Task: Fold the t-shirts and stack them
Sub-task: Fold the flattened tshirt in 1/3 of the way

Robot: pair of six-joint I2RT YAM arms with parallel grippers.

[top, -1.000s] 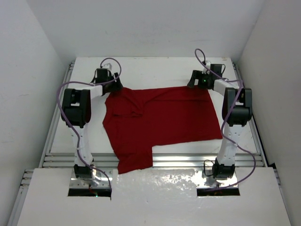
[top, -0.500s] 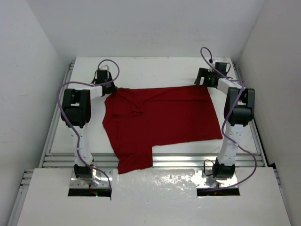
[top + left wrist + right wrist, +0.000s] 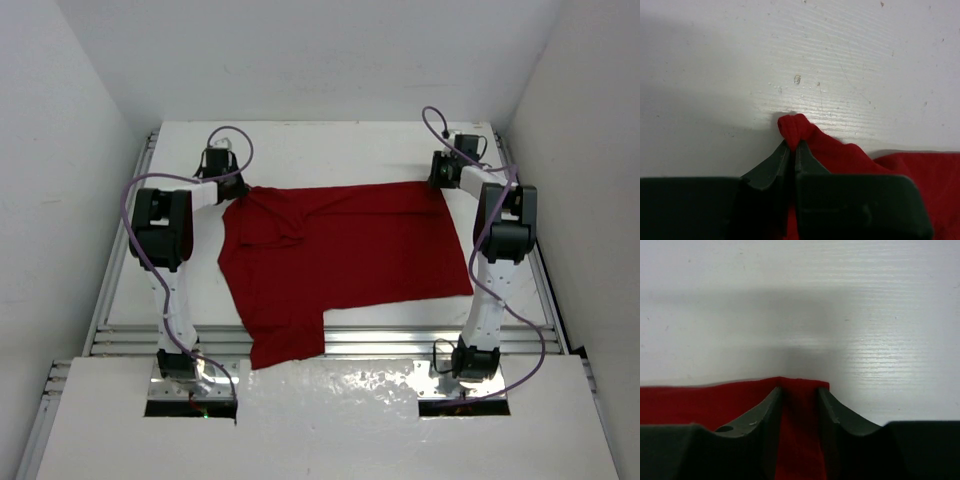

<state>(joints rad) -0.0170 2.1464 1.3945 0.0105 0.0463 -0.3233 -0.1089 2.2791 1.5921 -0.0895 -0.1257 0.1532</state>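
The dark red t-shirt (image 3: 340,250) lies spread on the white table, with one sleeve hanging toward the near edge. My left gripper (image 3: 235,188) is at its far left corner. In the left wrist view this gripper (image 3: 792,145) is shut, and a small bunch of the t-shirt (image 3: 840,152) is pinched between the tips. My right gripper (image 3: 437,180) is at the far right corner. In the right wrist view its jaws (image 3: 800,390) stand a little apart, straddling the flat corner of the t-shirt (image 3: 700,402) without pinching it.
The white table (image 3: 330,150) is enclosed by white walls on three sides. Metal rails (image 3: 330,340) run along its near edge and sides. Purple cables (image 3: 235,140) loop above both wrists.
My left gripper has closed on the far left corner of the t-shirt. The right gripper has shifted right to the far right corner and its jaws have narrowed around it.
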